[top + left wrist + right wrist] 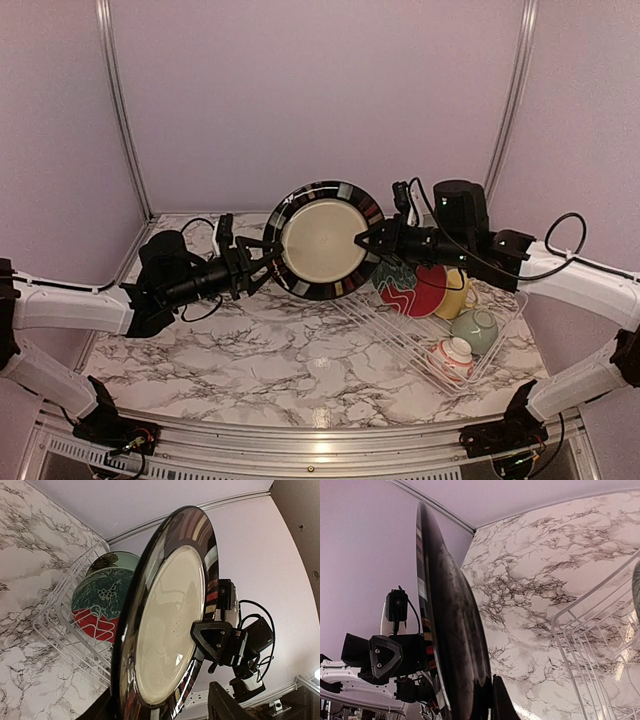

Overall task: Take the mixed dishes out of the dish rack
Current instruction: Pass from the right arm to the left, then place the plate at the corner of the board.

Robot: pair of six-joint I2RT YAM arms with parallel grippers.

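One upright black-rimmed cream round plate point(322, 238): right gripper point(366, 240) pinches its rim; left gripper point(268, 256) straddles the opposite rim, closure we cannot tell.

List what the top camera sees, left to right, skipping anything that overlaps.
left arm → black-rimmed plate → floral plate → green bowl

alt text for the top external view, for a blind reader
The right gripper holds a black-rimmed cream plate upright above a marble table, the left gripper straddling its opposite rim. At right, a dish rack holds a floral plate, yellow mug, green bowl and patterned bowl.
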